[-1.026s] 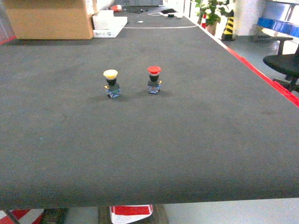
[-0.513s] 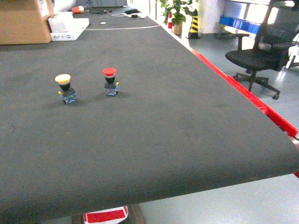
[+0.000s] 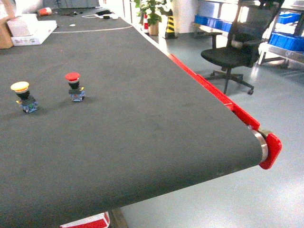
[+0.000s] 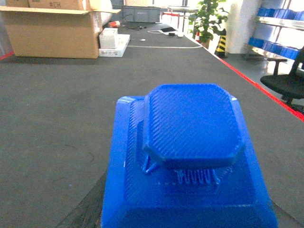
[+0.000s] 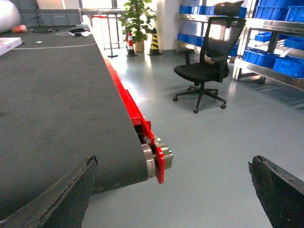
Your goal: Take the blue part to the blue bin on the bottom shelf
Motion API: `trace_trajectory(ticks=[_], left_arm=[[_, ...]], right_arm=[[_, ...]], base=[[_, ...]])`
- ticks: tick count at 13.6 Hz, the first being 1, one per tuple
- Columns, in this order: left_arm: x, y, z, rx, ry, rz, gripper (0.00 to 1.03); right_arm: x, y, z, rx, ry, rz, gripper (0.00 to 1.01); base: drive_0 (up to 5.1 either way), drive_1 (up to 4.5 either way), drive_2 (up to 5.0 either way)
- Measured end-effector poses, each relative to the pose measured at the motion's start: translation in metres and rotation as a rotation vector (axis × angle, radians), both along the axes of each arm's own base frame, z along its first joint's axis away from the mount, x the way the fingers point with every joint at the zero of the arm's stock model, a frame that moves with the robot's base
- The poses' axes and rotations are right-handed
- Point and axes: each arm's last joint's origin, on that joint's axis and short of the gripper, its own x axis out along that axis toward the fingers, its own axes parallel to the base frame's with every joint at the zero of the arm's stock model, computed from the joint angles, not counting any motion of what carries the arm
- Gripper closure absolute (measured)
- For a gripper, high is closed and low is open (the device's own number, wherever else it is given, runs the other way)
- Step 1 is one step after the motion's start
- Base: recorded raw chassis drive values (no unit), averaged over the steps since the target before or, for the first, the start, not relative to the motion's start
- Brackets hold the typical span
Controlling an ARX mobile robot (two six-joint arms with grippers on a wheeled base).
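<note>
**me:** ok so over the last second the head cam has swung right. The yellow button [image 3: 21,95] and red button [image 3: 73,85] were near the middle of frame, now they're shoved off to the left, and I'm seeing the red end cap [image 3: 270,149] of the black counter [image 3: 142,128] plus the office chair [image 3: 235,47] and open floor. Looks like the base is turning away from the counter.

**buddy:** where's the blue part?

**me:** the blue part [image 4: 185,156] fills the left wrist view, right up against the camera, so I'd guess the left pincer is pinching it, but its fingers aren't visible so I can't actually tell. The right pincer [image 5: 173,190] is spread wide with nothing in it, hanging past the counter's edge.

**buddy:** bin in sight?

**me:** only blue bins [image 3: 285,40] on racks in the far background; no bottom shelf with rollers that I can make out. I reckon I'm mid-carry and the shelf's yet to find
</note>
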Motion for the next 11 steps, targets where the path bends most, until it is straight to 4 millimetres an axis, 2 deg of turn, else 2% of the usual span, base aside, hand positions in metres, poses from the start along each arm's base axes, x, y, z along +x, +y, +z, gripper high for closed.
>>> trace_trajectory(ticks=[11], left_arm=[[0.0, 0.0, 0.0, 0.0, 0.0, 0.0, 0.6]], right_arm=[[0.0, 0.0, 0.0, 0.0, 0.0, 0.0, 0.03]], base=[[-1.7, -1.7, -1.7]])
